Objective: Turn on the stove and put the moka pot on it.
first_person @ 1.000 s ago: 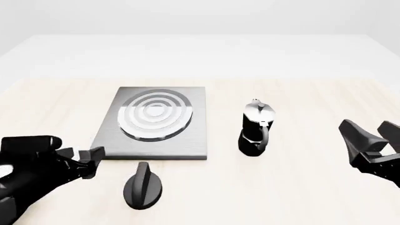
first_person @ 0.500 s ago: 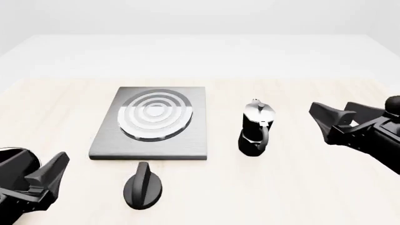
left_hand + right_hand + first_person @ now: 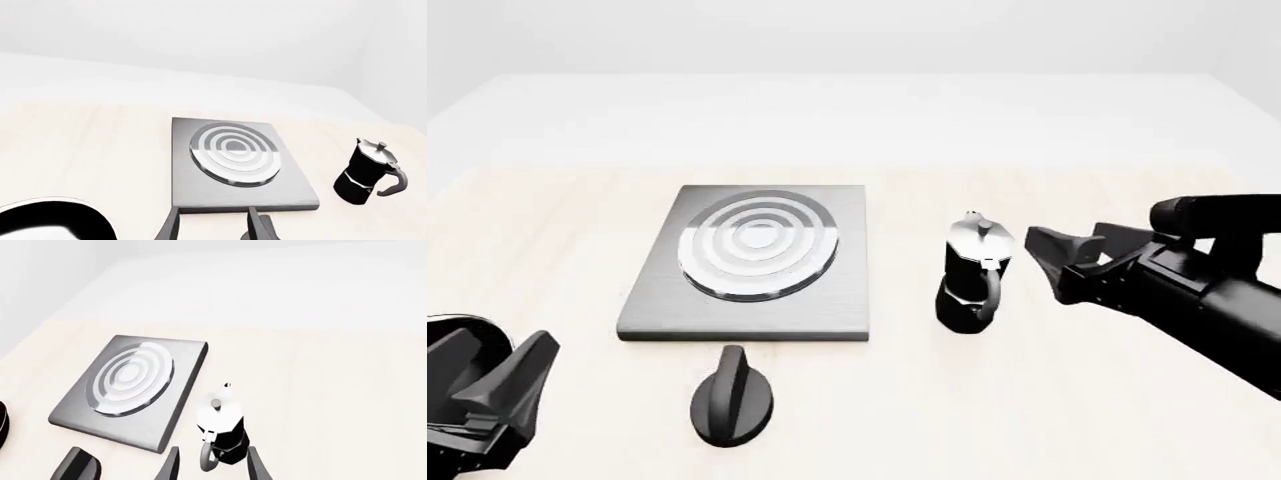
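The stove (image 3: 742,262) is a flat grey plate with silver and dark rings, lying left of centre. The moka pot (image 3: 972,275) stands upright on the table to its right, handle facing the near side. My right gripper (image 3: 1068,242) is open just right of the pot, level with its upper half and not touching it. In the right wrist view the moka pot (image 3: 223,432) sits just beyond the open right gripper (image 3: 212,466), beside the stove (image 3: 133,385). My left gripper (image 3: 501,362) is open at the near left corner, holding nothing. The left wrist view shows the stove (image 3: 233,165), the moka pot (image 3: 368,172) and the left gripper (image 3: 212,226).
A black oval knob (image 3: 733,398) lies on the table in front of the stove's near edge, between my left gripper and the pot. It also shows in the right wrist view as the knob (image 3: 77,466). The table's far edge (image 3: 854,165) lies behind the stove.
My right gripper has swung left from the right edge to just beside the pot. My left gripper has drawn back and down into the near left corner. Pot, stove and knob have not moved.
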{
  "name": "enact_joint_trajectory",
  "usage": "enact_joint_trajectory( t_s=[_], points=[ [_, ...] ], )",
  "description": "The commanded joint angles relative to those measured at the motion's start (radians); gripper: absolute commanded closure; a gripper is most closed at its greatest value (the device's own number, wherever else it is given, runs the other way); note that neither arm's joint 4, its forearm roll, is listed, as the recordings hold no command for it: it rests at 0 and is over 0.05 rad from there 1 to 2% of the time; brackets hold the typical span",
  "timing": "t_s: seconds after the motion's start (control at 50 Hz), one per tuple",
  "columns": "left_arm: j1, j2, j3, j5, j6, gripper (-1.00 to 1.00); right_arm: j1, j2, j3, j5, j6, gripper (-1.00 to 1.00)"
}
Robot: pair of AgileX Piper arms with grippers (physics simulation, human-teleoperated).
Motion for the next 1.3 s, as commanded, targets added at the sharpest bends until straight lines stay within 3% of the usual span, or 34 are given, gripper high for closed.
enact_joint_trajectory(
  t_s=[0.02, 0.16, 0.22, 0.36, 0.52, 1.3],
  points=[
    [-0.007, 0.014, 0.006, -0.018, -0.003, -1.00, 0.024, 0.116, 0.022, -0.109, 0.027, -1.00],
    [-0.011, 0.036, 0.007, -0.035, 0.001, -1.00, 0.022, 0.200, 0.039, -0.195, 0.032, -1.00],
    [-0.009, 0.034, 0.008, -0.033, 0.000, -1.00, 0.020, 0.234, 0.048, -0.227, 0.077, -1.00],
    [-0.007, 0.043, 0.007, -0.041, -0.002, -1.00, 0.006, 0.301, 0.060, -0.300, 0.073, -1.00],
    [-0.006, 0.053, 0.008, -0.050, -0.003, -1.00, 0.017, 0.374, 0.069, -0.367, 0.109, -1.00],
    [0.000, 0.064, 0.008, -0.060, -0.007, -1.00, 0.061, 0.587, 0.086, -0.545, 0.197, -1.00]
  ],
)
